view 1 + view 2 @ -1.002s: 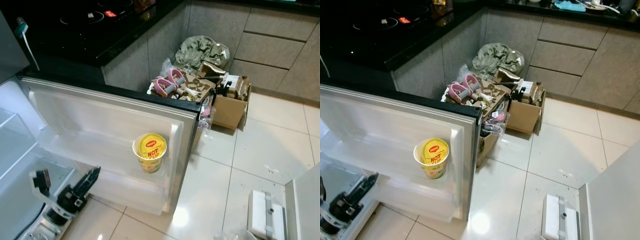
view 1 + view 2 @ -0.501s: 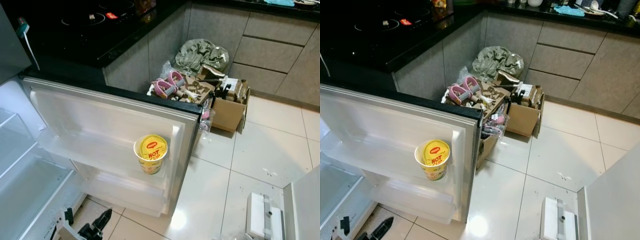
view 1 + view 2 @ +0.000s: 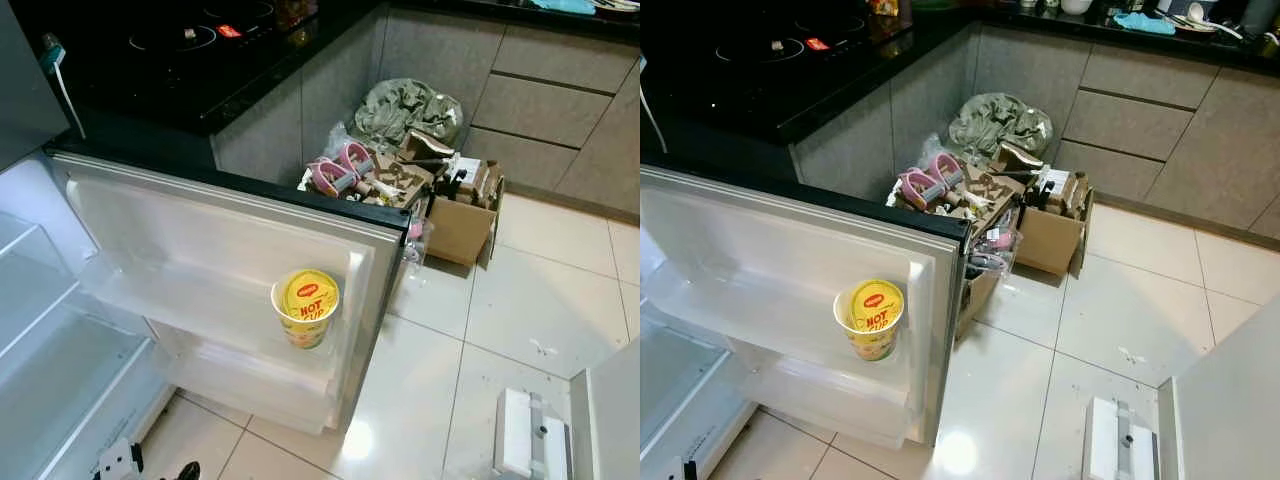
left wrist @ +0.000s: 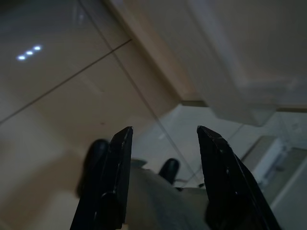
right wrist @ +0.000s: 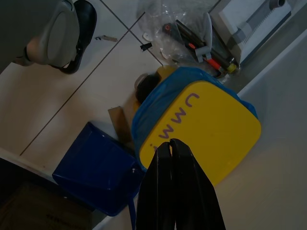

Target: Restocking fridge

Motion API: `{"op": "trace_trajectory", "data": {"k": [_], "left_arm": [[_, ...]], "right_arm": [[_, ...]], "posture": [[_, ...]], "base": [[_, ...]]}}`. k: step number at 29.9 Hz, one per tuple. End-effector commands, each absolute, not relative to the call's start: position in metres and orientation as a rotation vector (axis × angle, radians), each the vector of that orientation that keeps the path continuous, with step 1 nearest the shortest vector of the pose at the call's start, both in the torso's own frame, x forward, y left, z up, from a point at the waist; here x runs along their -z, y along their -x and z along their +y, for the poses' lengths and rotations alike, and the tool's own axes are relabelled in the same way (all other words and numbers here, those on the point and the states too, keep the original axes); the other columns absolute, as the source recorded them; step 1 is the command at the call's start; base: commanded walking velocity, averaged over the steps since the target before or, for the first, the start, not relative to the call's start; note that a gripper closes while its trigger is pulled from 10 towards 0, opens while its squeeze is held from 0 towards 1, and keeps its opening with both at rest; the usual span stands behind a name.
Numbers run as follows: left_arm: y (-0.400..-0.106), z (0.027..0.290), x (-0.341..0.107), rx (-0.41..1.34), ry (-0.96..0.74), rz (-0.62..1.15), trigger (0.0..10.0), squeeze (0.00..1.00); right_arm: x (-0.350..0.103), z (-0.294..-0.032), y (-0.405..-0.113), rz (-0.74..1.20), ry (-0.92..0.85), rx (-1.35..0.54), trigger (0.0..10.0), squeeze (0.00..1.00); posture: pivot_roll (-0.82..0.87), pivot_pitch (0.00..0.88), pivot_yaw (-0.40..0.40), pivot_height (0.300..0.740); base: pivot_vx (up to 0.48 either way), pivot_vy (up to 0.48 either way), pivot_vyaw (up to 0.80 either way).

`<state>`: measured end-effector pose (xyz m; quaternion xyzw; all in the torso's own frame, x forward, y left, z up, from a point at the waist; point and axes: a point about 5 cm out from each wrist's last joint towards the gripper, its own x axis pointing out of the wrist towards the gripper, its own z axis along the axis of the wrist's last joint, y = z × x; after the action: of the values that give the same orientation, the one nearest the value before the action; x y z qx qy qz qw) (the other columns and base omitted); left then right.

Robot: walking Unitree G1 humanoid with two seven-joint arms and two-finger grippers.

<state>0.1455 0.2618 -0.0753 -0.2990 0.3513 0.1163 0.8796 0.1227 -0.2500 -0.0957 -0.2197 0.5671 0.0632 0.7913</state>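
Fridge door [image 3: 220, 250] swung wide open, inner side facing up toward the head camera. Yellow noodle cup [image 3: 305, 307] standing upright in the upper door shelf [image 3: 180, 310], near the door's free edge, lid on, red label visible. Lower door shelf [image 3: 250, 385] just beneath it. Fridge interior [image 3: 50, 360] at far left, white, with a clear shelf edge visible. Black bench [image 3: 150, 70] with a cooktop [image 3: 770, 50] behind the door. Open cardboard box [image 3: 455, 215] on the tiled floor [image 3: 520, 300] beside the grey cabinets [image 3: 1140, 110], stuffed with mixed clutter; pink rolls [image 3: 930, 180] and a crumpled grey-green bag [image 3: 405, 105] just beside it, all well apart from the noodle cup. White appliance [image 3: 525, 445] at the lower right of the head views. Left gripper [image 4: 163, 143] low over the floor near the base of the fridge, fingers [image 4: 117, 177] spread apart, nothing between them; a small piece of the left arm at the bottom edge of the left eye view. Right gripper [image 5: 170, 153] hanging over a blue bag [image 5: 158, 100] with a yellow lid [image 5: 206, 134], fingers [image 5: 184, 191] pressed together, empty. Blue bin [image 5: 96, 167] just beside the bag; clear wrapper with tools [image 5: 192, 40] near it on the tile.
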Motion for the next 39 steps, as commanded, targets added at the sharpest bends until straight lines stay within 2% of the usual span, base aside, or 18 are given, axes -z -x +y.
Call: {"op": "trace_trajectory", "data": {"k": [1, 10, 39], "left_arm": [[-0.139, 0.251, 0.082, -0.247, 0.613, 0.78, 10.0, 0.0], [-0.143, 0.243, 0.084, -0.237, 0.605, 0.799, 10.0, 0.0], [-0.143, 0.238, 0.086, -0.187, 0.549, 0.836, 10.0, 0.0]], "right_arm": [[0.096, -0.253, -0.119, 1.235, 0.489, -0.136, 10.0, 0.0], [0.097, -0.248, -0.122, 1.228, 0.477, -0.144, 10.0, 0.0], [0.099, -0.245, -0.117, 1.24, 0.477, -0.159, 10.0, 0.0]], "posture": [[-0.05, 0.089, -0.032, 0.74], [-0.05, 0.082, -0.028, 0.74], [-0.06, 0.079, -0.023, 0.74]], "base": [[0.0, 0.0, 0.0], [0.0, 0.0, 0.0], [-0.285, 0.0, 0.0]]}}
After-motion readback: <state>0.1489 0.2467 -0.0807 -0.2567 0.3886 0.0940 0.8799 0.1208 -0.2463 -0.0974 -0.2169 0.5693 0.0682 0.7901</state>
